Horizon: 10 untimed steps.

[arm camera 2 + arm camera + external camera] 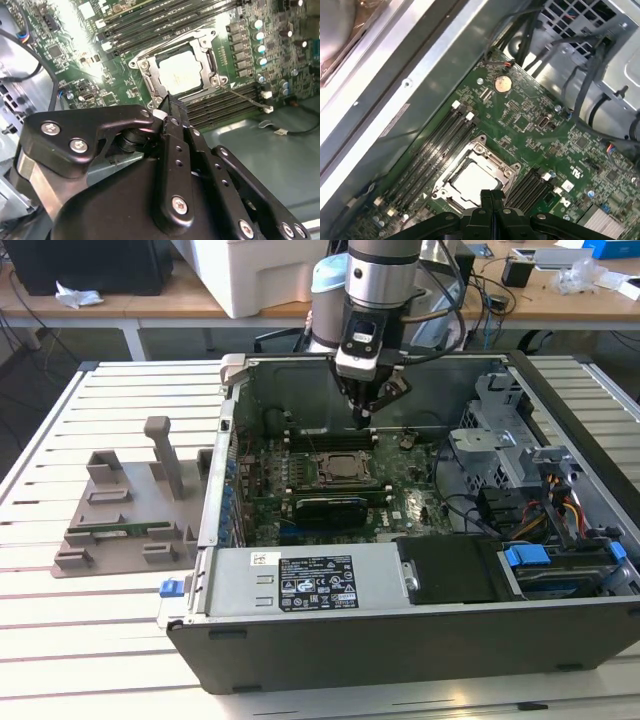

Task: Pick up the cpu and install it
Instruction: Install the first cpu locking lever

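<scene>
**Gripper** [365, 417]: black linkage fingers hang from the arm's wrist inside the open computer case [400, 640]. In the first wrist view the two fingertips [487, 197] meet with no gap, clenched on nothing. The tips hang over the board just beside the socket's edge.

**Cpu** [180, 70]: pale silver square, lying flat in the socket and apart from the fingers. It also shows in the first wrist view [472, 180] and the exterior view [345, 468].

**Socket frame** [209, 50]: bright metal, surrounding the cpu. A thin rod [245, 95] runs from one corner across neighbouring slots.

**Memory slots** [437, 137]: long dark rows flanking the socket on two sides.

**Motherboard** [530, 120]: green, flat on the case floor, with a coin cell [502, 84] near one edge.

**Expansion card** [322, 506]: long, black, just beside the socket.

**Power supply** [310, 582]: grey box with a label, along the case's near wall.

**Drive cage and cables** [520, 460]: on the exterior view's right.

**Moulded tray** [120, 515]: grey, with upright posts, outside the case on the exterior view's left.

**Table** [60, 640]: pale slatted top, bearing the case and tray.
</scene>
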{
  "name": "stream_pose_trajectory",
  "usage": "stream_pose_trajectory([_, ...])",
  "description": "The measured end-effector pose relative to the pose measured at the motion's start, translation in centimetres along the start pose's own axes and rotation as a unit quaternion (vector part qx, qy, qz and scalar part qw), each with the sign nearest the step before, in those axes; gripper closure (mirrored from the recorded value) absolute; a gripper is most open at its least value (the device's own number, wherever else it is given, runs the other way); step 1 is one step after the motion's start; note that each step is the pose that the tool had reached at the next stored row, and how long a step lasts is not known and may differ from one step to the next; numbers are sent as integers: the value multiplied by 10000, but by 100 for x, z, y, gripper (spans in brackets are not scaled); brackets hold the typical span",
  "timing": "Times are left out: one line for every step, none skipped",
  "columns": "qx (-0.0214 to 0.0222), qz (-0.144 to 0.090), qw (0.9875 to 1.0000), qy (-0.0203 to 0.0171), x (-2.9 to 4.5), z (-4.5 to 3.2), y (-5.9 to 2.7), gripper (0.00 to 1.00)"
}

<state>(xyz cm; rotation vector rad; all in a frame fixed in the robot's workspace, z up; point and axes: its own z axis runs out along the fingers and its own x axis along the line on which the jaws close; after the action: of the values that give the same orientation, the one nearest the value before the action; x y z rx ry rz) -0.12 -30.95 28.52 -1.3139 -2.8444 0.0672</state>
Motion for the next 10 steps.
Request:
stream_pose_trajectory([-1, -97, 10000, -4, 0, 0, 0, 89])
stream_pose_trajectory([-2, -189, 9998, -8, 0, 0, 0, 89])
stream_pose_trajectory([-4, -316, 9995, -14, 0, 0, 0, 89])
stream_pose_trajectory([-4, -397, 9992, -17, 0, 0, 0, 89])
stream_pose_trajectory([-5, -449, 9990, -19, 0, 0, 0, 89])
stream_pose_trajectory([-5, -499, 9987, -21, 0, 0, 0, 89])
stream_pose_trajectory([-6, -552, 9985, -23, 0, 0, 0, 89])
stream_pose_trajectory([-7, -631, 9980, -27, 0, 0, 0, 89])
stream_pose_trajectory([-8, -709, 9975, -30, 0, 0, 0, 89])
stream_pose_trajectory([-8, -777, 9970, -33, 0, 0, 0, 89])
